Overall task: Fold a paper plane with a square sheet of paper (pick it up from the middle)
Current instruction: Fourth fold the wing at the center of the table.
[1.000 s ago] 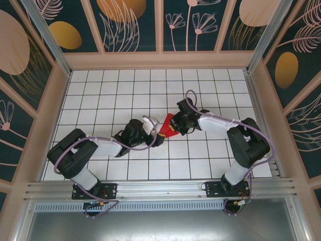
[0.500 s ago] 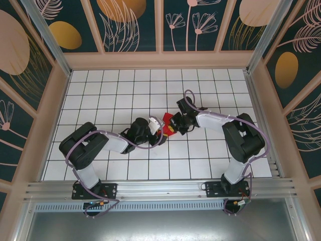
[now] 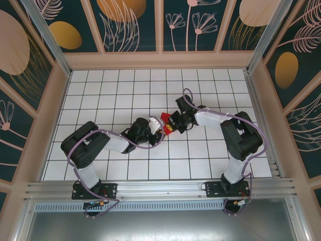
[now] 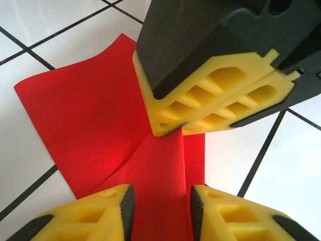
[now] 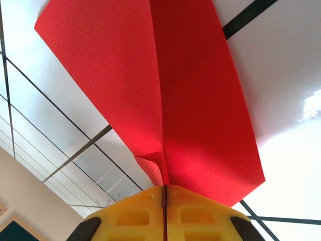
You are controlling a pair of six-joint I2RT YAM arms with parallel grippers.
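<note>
The red sheet of paper is held up over the middle tiles. It is folded along a centre crease, and its flaps spread to both sides like a paper plane's wings. My right gripper is shut on the crease at one end, and it shows from the front as a yellow pair of fingers. My left gripper faces it, open, with its pads either side of the raised red fold. From above, the left gripper and right gripper almost meet, hiding most of the paper.
The white grid table is fenced by a raised wooden rim at the back and sides. An aluminium rail runs along the near edge by the arm bases.
My left arm has reached right up to the paper and its jaws have narrowed around the fold. The right gripper has shifted slightly left with the paper.
</note>
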